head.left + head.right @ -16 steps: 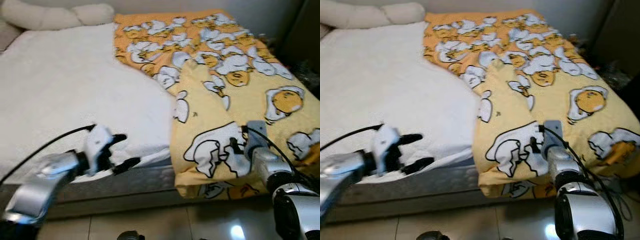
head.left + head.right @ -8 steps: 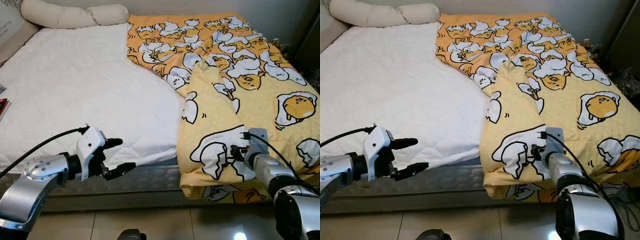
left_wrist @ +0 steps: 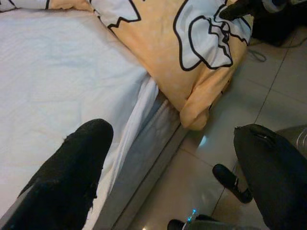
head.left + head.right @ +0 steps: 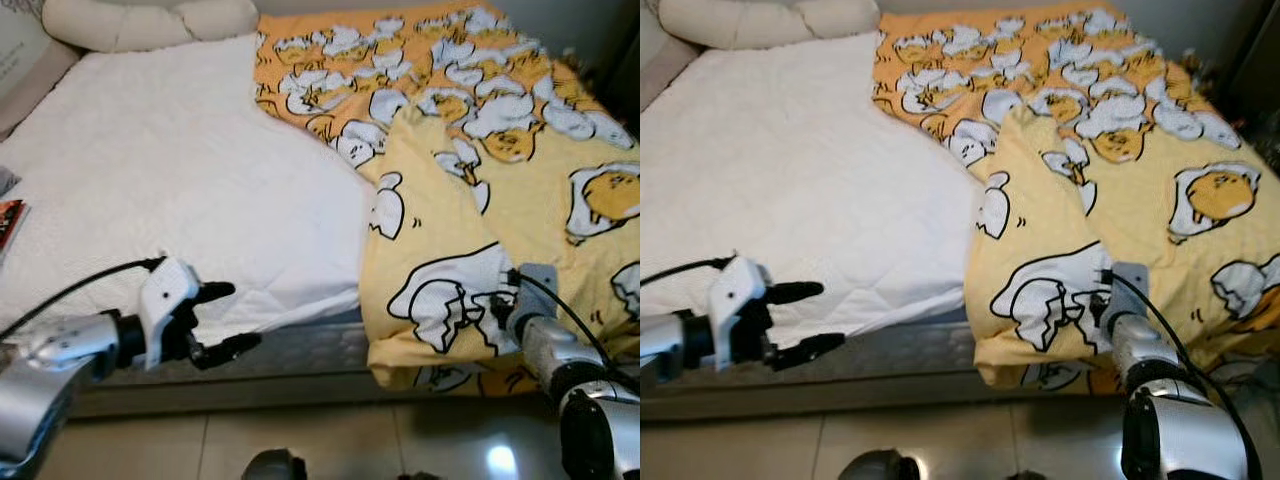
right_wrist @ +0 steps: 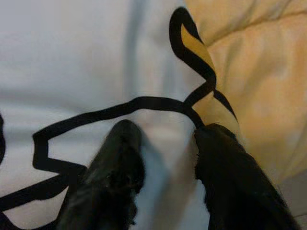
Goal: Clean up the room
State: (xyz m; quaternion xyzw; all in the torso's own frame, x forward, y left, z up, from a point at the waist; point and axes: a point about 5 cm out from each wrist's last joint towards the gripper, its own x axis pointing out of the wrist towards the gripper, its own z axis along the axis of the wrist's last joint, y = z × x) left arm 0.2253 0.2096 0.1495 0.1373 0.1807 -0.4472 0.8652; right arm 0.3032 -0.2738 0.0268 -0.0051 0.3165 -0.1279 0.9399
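The yellow quilt lies bunched on the right half of the bed, its near edge folded over the mattress side. It looks soft, bulky and light, likely to sag and slide, so the doubled near hem seems the surest hold. At near left, the left gripper hovers off the mattress edge, jaws wide and empty. At near right, the right gripper presses into the quilt's near fold, jaws partly open, not yet pinching cloth.

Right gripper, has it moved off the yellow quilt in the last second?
No. The right gripper stays on the same white print near the quilt's front edge.
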